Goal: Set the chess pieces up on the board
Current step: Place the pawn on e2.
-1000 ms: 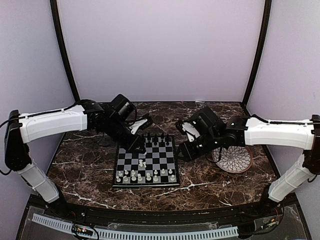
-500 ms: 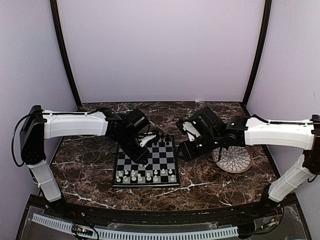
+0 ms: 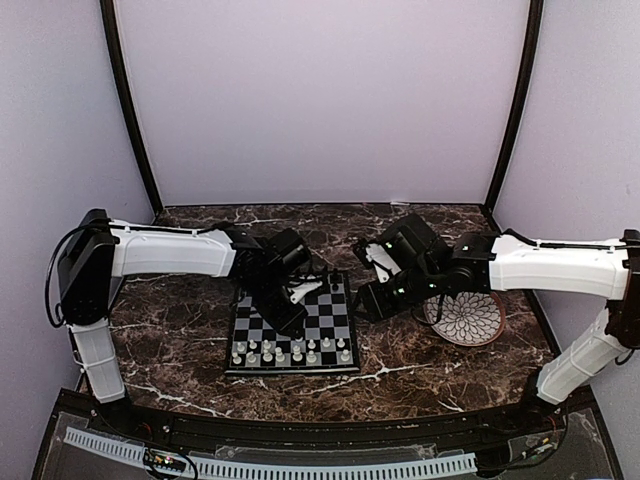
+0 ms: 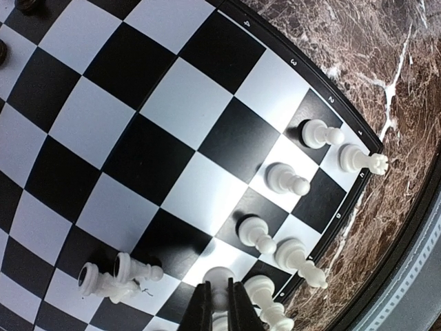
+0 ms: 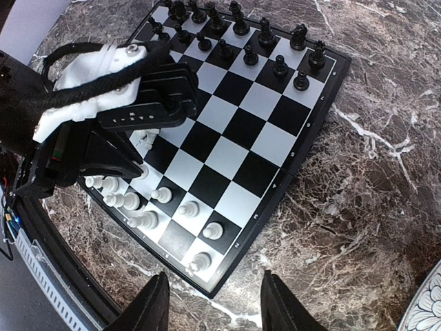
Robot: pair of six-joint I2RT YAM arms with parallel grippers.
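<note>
The board (image 3: 325, 322) lies mid-table, with black pieces (image 3: 318, 282) along its far rows and white pieces (image 3: 300, 352) along its near rows. My left gripper (image 3: 293, 318) is low over the board's near middle. In the left wrist view the gripper (image 4: 220, 295) is shut on a white pawn (image 4: 219, 279) just above the board (image 4: 158, 158), beside standing white pieces (image 4: 286, 179). Two white pieces (image 4: 114, 277) lie together to the left. My right gripper (image 3: 368, 306) is open and empty by the board's right edge; in the right wrist view the gripper (image 5: 213, 303) hangs over the near right corner.
A round petal-patterned plate (image 3: 466, 318) sits right of the board, behind my right arm. In the right wrist view the left gripper body (image 5: 117, 103) covers the board's left side (image 5: 241, 124). Dark marble table (image 3: 170, 330) surrounds the board.
My left arm has moved from over the board's middle down toward the near white rows. The right arm has not moved.
</note>
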